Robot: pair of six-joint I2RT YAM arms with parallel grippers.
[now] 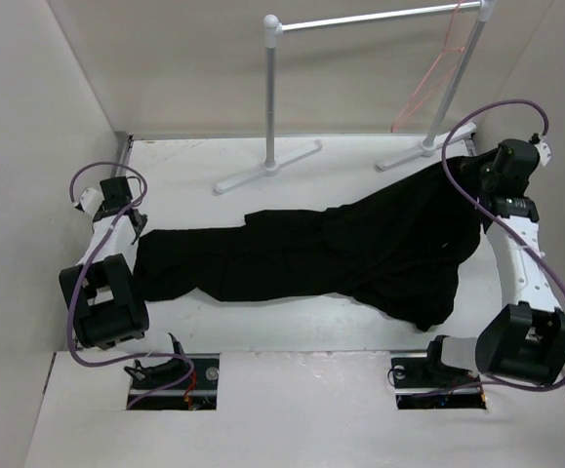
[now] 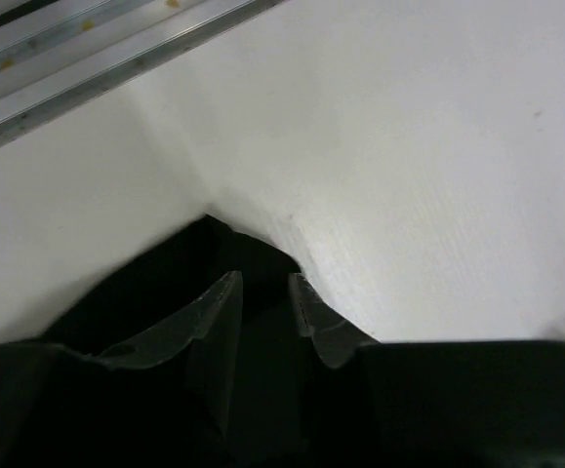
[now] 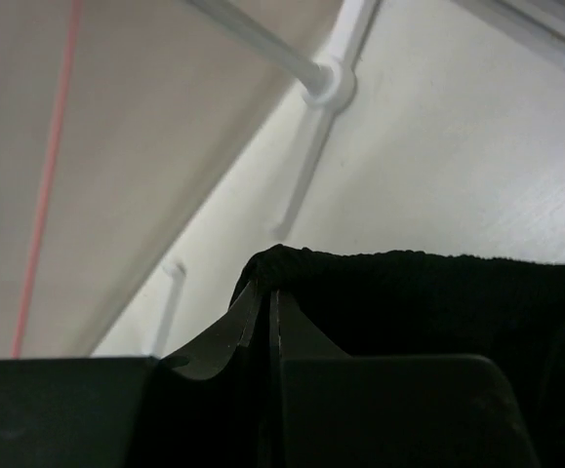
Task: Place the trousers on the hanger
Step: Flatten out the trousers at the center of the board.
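Note:
The black trousers lie stretched across the table from left to right. My left gripper sits at their left end. In the left wrist view its narrowly parted jaws have black cloth between them, low over the table. My right gripper is shut on the right end of the trousers and holds that corner lifted. The right wrist view shows its jaws pinching the cloth's edge. The pink-orange hanger hangs from the right end of the rack bar, behind my right gripper. It shows as a thin pink line in the right wrist view.
A white tube rack stands at the back of the table, with its feet just behind the trousers. Its feet and post show in the right wrist view. White walls close in the left, right and back sides.

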